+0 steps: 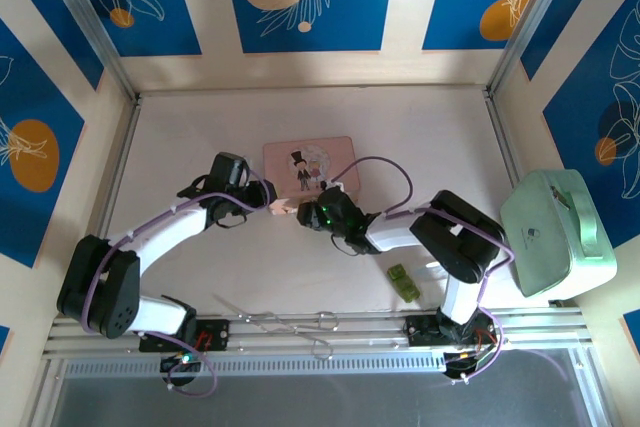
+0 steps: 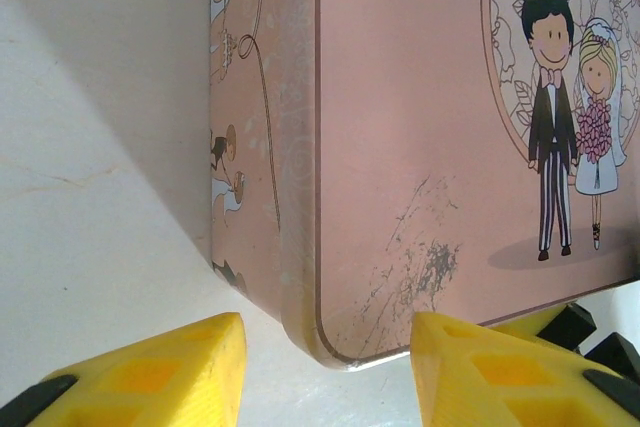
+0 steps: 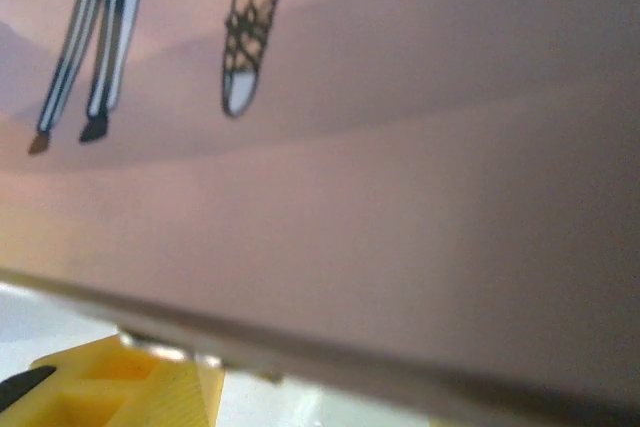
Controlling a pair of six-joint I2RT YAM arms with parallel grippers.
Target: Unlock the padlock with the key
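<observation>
Padlock too small to make out; judged to sit at 6 o'clock edge of box (image 1: 308, 162), where both grippers meet. Long axis unknown. Silvery glint (image 3: 178, 352) under box edge, maybe its part. Left gripper (image 2: 328, 372): fingers spread, nothing pinched, box corner at 12 o'clock. Right gripper (image 1: 300, 215) comes from 3 o'clock; whether fingers are spread or pinching, cannot tell. Both arms about equally near.
</observation>
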